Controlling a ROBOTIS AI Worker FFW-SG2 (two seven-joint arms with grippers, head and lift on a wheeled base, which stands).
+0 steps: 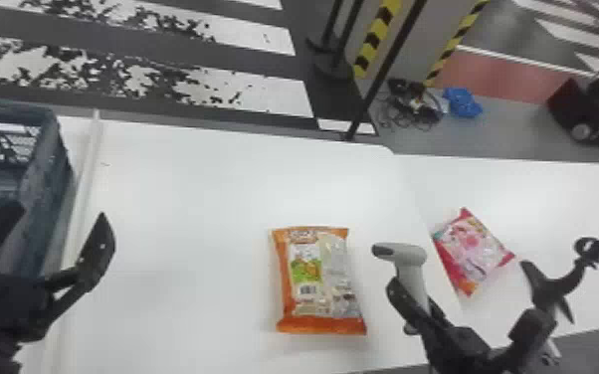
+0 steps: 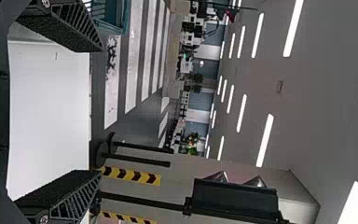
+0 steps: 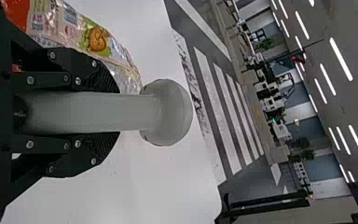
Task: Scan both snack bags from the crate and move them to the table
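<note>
Right hand [image 3: 113,113] clenched on the scanner [image 3: 167,112] beside the orange bag [image 1: 319,278], left hand [image 2: 100,111] released, I had the pink bag [image 1: 471,248] out too, orange probably awaiting its scan.

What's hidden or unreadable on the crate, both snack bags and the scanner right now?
- Crate, head view: the left edge cuts it off and the left gripper covers part, so its full contents are unknown.
- Orange snack bag, head view: fine print too small; underside hidden against the table.
- Pink snack bag, head view: underside, likewise.
- Scanner, right wrist view: handle's sides covered by the right gripper.
</note>
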